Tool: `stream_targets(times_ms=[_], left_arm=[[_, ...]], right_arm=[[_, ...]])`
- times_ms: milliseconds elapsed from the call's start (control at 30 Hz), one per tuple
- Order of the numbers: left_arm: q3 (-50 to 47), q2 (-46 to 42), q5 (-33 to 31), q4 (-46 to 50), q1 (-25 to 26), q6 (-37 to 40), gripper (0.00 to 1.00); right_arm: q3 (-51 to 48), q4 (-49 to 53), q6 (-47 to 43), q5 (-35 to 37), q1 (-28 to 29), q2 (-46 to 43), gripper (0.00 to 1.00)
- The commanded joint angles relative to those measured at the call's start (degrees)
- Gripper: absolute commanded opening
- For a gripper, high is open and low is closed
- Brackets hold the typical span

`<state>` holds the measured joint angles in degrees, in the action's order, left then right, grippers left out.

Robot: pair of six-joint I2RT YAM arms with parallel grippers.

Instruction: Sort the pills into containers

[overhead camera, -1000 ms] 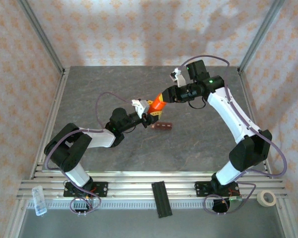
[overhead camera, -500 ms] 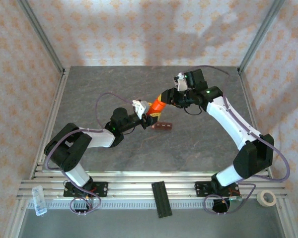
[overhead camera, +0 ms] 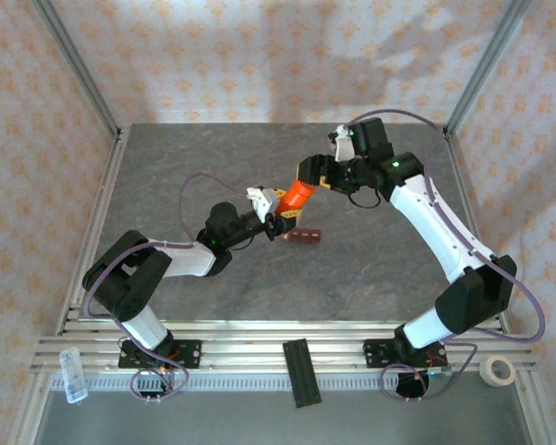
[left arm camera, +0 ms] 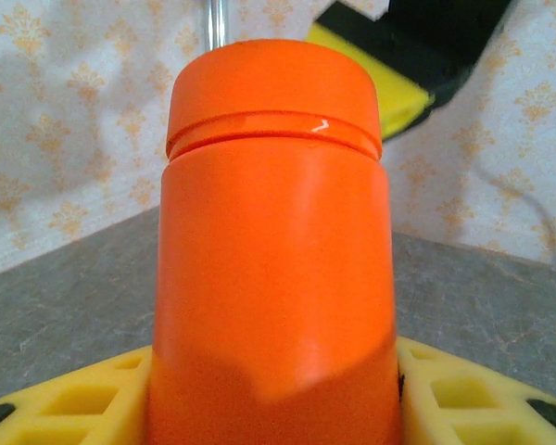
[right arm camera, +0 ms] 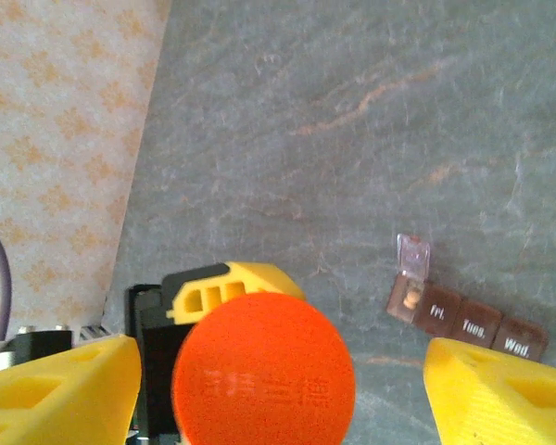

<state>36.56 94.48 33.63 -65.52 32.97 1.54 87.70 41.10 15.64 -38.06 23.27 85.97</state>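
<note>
The left gripper (overhead camera: 283,215) is clamped on one orange cylindrical plastic pill bottle (overhead camera: 297,196) just right of the middle of the top view, tilting it up. This presumably braces the bottle so the other arm can work its round orange cap (right arm camera: 262,378). The right gripper (overhead camera: 311,176) faces that cap end-on. Its yellow fingers (right arm camera: 60,389) stand apart on either side of the cap, gripping nothing. One dark reddish-brown plastic strip of little lidded compartments (overhead camera: 304,237) lies on the grey stone-look table (overhead camera: 213,167), just below the bottle and close enough for tipping. At the lower right of the right wrist view I count four compartments, three shut and one with its lid (right arm camera: 412,255) raised. What that one holds is too small to tell. One black ribbed flat bar (overhead camera: 301,373) lies at the bottom edge, unused.
</note>
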Motion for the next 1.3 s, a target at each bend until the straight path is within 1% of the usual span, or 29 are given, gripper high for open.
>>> stream_targets(times_ms=[0,200,400,667,833,967,1067,1100,1267], left_arm=[[-0.34,-1.82,-0.75,-4.78,0.09,1.08,0.00],[-0.44,-2.40,-0.23,-4.08,0.10,1.40,0.00],[-0.17,-3.16,0.30,-3.82,0.08,1.49,0.00],[-0.65,-2.74,0.64,-4.13,0.09,1.80,0.00],[-1.13,-2.86,0.30,-4.14,0.08,2.15,0.00],[-1.10,-2.83,0.36,-4.21,0.08,2.06,0.00],[-0.89,-2.82,0.40,-4.18,0.09,2.15,0.00],[-0.80,-2.77,0.35,-4.10,0.12,2.20,0.00],[0.18,-1.85,0.72,-4.00,0.16,1.91,0.00]], right_arm=[[3.97,3.56,-5.37,1.28,-1.14,-2.24,0.80],[6.16,5.44,-9.73,1.68,-2.99,-2.22,0.80],[7.13,6.88,-13.21,3.38,-3.21,-2.15,0.80],[6.05,5.87,-13.30,3.61,-3.34,-2.35,0.81],[4.72,3.86,-11.62,5.75,-3.64,-2.26,0.86],[5.14,3.63,-10.30,5.72,-4.18,-1.38,0.91],[5.30,3.52,-9.15,5.89,-4.56,-0.98,0.98],[5.13,3.22,-8.93,5.72,-4.57,-1.22,1.00],[4.03,2.33,-7.96,6.39,-4.73,-3.15,1.00]])
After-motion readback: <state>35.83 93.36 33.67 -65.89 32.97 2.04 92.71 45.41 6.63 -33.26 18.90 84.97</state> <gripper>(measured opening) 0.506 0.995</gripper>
